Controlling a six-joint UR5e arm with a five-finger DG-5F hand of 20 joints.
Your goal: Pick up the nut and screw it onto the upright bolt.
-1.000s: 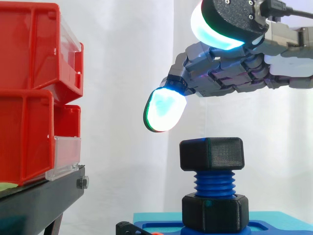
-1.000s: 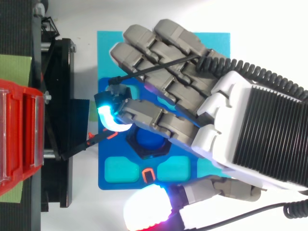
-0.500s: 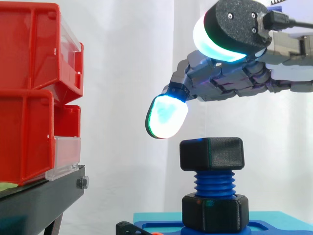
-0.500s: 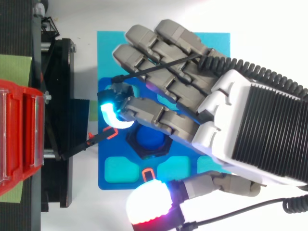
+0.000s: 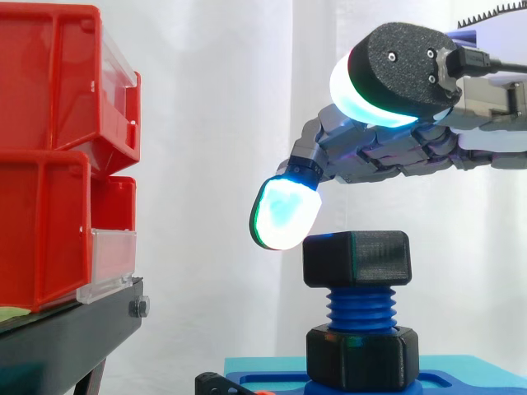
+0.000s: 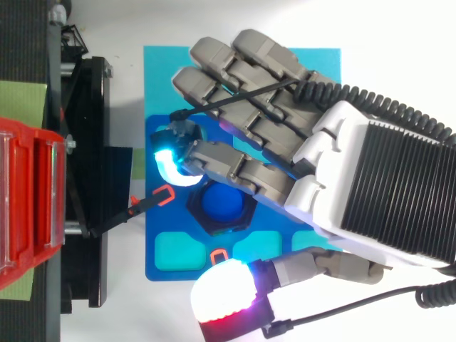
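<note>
A black hex nut [image 5: 356, 257] sits on top of the upright blue threaded bolt [image 5: 360, 306], with several threads bare beneath it. A second black hex piece [image 5: 361, 356] rings the bolt's foot on the blue base plate [image 6: 153, 239]. From above, the nut [image 6: 221, 206] shows as a black hexagon around the bolt's blue top. My hand [image 5: 395, 152] hovers above it, open, with relaxed fingers and nothing in them. One glowing cyan fingertip [image 5: 286, 212] hangs by the nut's upper left corner. The thumb pad [image 6: 224, 298] stays on the opposite side of the nut.
Stacked red bins [image 5: 49, 164] rest on a black stand [image 5: 70, 337] at the left, close to the base plate. A cyan mat [image 6: 160, 64] lies under the blue plate. A white curtain is behind.
The cyan fingertip has come down and slightly right, closer to the nut's top corner. The thumb has shifted right. The nut and bolt have not moved.
</note>
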